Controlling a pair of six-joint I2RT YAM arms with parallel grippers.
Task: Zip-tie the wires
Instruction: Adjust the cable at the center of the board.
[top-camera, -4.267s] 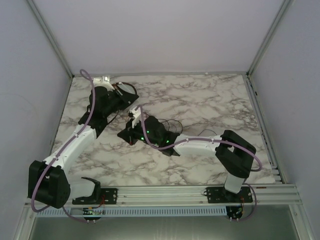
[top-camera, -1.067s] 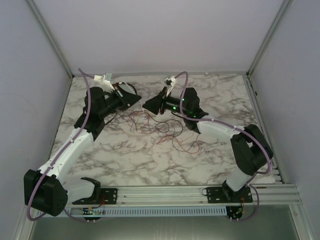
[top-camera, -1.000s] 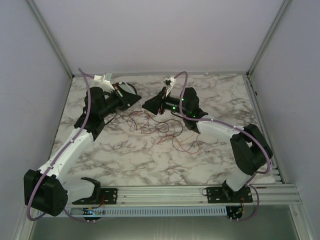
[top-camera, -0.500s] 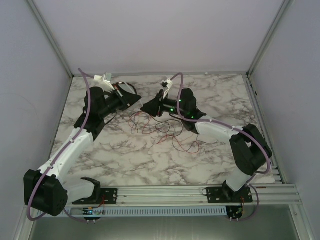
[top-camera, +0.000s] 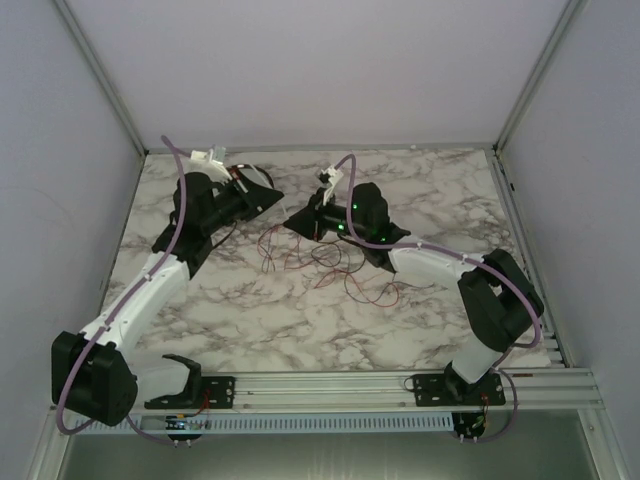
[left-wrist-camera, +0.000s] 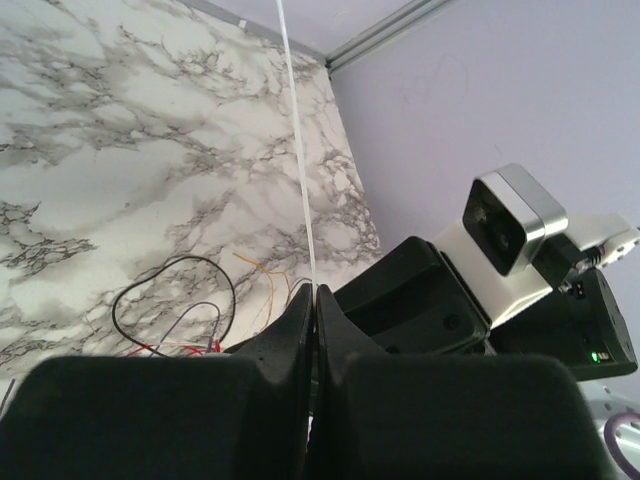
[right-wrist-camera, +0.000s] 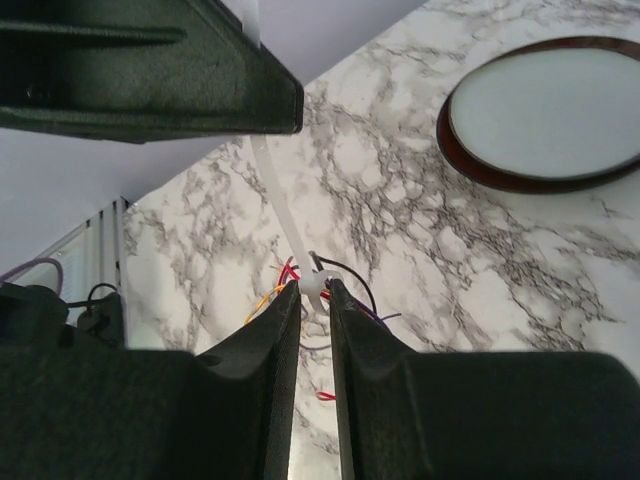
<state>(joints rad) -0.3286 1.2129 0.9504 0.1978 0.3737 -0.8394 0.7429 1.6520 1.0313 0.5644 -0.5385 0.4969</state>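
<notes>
The wires (top-camera: 335, 262), thin red and dark strands in loose loops, lie on the marble between the two arms. A white zip tie (right-wrist-camera: 280, 205) runs taut from one gripper to the other. My left gripper (top-camera: 272, 197) is shut on the strap's tail (left-wrist-camera: 298, 150), which passes between its fingertips (left-wrist-camera: 316, 292). My right gripper (top-camera: 290, 222) has its fingers pressed against the tie's head (right-wrist-camera: 314, 285), where red, black and yellow wires (right-wrist-camera: 292, 270) bunch together. The left gripper's black body (right-wrist-camera: 150, 60) fills the top of the right wrist view.
A round dark-rimmed dish (right-wrist-camera: 545, 115) sits on the marble at the far side beyond the grippers. The right arm's wrist camera (left-wrist-camera: 510, 220) is close beside the left fingers. Metal frame posts and grey walls enclose the table (top-camera: 450, 200).
The right gripper has shifted a little left and down toward the wires and opened its jaws a little at the tie's head. The left gripper stays shut on the strap, nudged slightly.
</notes>
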